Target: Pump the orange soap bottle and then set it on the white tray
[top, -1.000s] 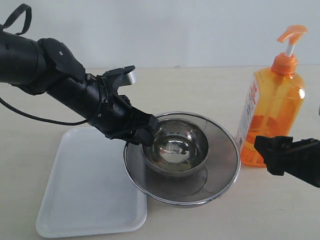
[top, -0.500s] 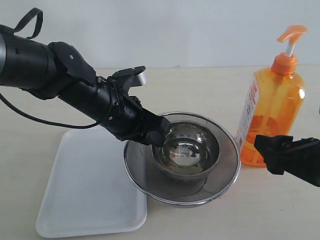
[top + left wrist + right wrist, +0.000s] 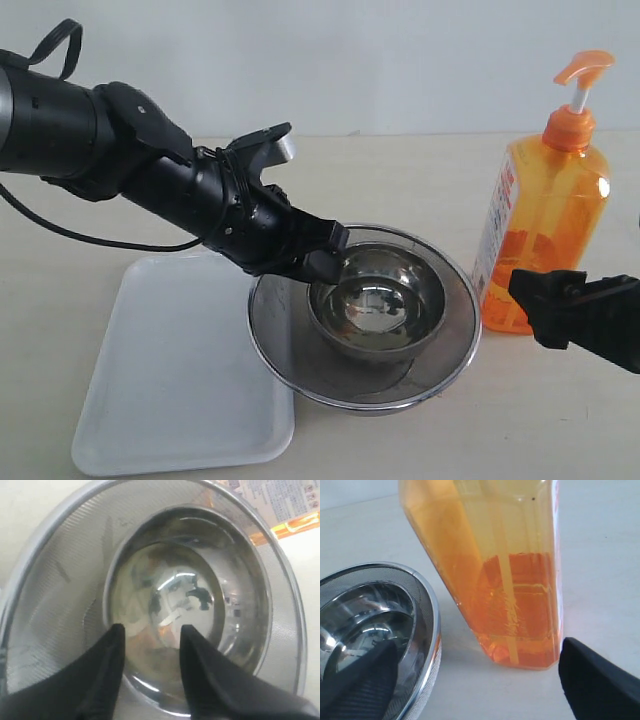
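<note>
The orange soap bottle (image 3: pixel 545 230) stands upright on the table at the right, pump head up and white label facing the middle. Its lower half (image 3: pixel 510 580) fills the right wrist view. My right gripper (image 3: pixel 542 300) (image 3: pixel 480 690) is open just in front of the bottle's base, one finger to each side, touching nothing. The white tray (image 3: pixel 170 380) lies flat at the front left, bare. My left gripper (image 3: pixel 325 255) (image 3: pixel 152 630) is part open at the left rim of a steel bowl (image 3: pixel 240 605), with a gap between the fingers.
A round steel mesh strainer (image 3: pixel 450 365) (image 3: pixel 50 580) (image 3: pixel 427 630) sits between tray and bottle, overlapping the tray's right edge. The steel bowl (image 3: pixel 380 300) rests inside it. The bottle's label (image 3: pixel 285 500) shows just beyond the strainer's rim. Bare table lies behind.
My left arm has reached further right over the strainer, and the steel bowl has slid right inside it. The right gripper and the bottle have not moved.
</note>
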You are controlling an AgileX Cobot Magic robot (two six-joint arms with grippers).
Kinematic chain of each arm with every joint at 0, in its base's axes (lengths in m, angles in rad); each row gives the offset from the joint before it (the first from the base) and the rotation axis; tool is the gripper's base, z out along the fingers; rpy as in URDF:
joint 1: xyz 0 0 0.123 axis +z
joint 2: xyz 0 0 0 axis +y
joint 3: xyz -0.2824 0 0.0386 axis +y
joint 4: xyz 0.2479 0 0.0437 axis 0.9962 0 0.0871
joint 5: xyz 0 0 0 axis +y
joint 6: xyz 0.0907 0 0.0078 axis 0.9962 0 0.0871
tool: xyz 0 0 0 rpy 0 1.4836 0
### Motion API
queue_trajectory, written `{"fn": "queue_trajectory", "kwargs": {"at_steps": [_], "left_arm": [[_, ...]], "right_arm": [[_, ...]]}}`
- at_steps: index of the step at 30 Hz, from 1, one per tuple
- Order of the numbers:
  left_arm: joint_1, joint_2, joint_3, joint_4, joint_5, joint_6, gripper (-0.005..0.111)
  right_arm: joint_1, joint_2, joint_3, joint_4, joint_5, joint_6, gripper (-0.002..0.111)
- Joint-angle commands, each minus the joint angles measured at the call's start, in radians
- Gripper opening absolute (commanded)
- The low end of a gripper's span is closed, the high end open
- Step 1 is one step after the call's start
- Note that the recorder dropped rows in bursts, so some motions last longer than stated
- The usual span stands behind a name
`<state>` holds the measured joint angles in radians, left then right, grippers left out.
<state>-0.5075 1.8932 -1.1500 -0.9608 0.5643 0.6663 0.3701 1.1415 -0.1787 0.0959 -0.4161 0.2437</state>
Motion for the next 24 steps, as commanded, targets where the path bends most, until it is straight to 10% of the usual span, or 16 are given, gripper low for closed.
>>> {"fn": "queue_trajectory", "kwargs": {"at_steps": [1,24], "left_arm": [[-0.005,-0.002,-0.01,-0.082,-0.007,0.068,0.034],[-0.032,0.058,-0.08,0.238,0.184,-0.131,0.034]], "right_arm": [[-0.002,-0.003,0.006,-0.002,-0.013,0.0,0.078],[-0.002,-0.003,0.006,-0.002,-0.013,0.002,0.078]]}}
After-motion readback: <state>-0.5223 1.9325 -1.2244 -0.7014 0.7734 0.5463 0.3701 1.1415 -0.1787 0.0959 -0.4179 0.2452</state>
